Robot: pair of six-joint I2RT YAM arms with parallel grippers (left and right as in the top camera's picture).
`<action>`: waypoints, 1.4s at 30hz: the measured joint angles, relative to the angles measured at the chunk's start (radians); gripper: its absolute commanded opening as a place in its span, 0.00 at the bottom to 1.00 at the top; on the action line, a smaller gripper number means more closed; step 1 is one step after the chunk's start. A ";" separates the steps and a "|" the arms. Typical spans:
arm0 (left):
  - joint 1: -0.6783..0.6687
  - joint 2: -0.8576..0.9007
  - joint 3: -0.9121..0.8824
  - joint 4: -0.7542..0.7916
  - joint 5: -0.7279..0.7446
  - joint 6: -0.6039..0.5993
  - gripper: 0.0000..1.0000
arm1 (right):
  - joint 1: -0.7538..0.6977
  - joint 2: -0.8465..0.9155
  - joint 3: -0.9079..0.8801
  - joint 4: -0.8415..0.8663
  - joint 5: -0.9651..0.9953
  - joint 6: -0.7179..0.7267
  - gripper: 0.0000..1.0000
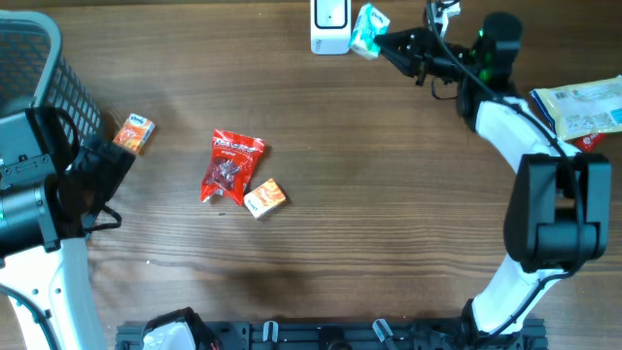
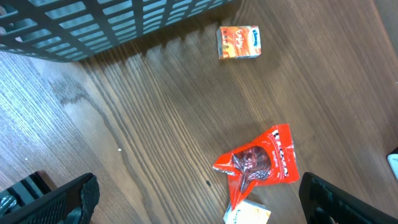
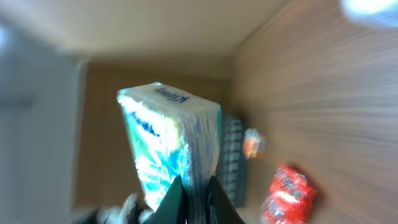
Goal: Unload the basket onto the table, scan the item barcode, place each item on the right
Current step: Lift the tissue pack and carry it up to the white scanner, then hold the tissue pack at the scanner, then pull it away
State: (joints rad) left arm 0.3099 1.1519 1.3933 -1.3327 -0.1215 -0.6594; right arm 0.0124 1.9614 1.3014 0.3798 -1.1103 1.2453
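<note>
Beside the white scanner, the tissue pack is pinched in the right gripper; presentation is judged under way, and the pack must next be turned squarely to it. The left gripper is spread wide, empty.

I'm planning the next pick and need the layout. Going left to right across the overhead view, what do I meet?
Grey basket → orange carton → red snack bag → small orange-and-white box → white scanner → tissue pack, held in the right hand → yellow package.
</note>
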 measured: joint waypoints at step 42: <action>0.000 0.000 0.000 0.000 0.000 0.000 1.00 | 0.441 0.222 0.462 -0.397 1.642 -1.317 0.05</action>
State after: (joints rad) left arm 0.3099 1.1522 1.3933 -1.3327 -0.1211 -0.6594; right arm 0.4530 2.1834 1.7634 -0.0170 0.5316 -0.0719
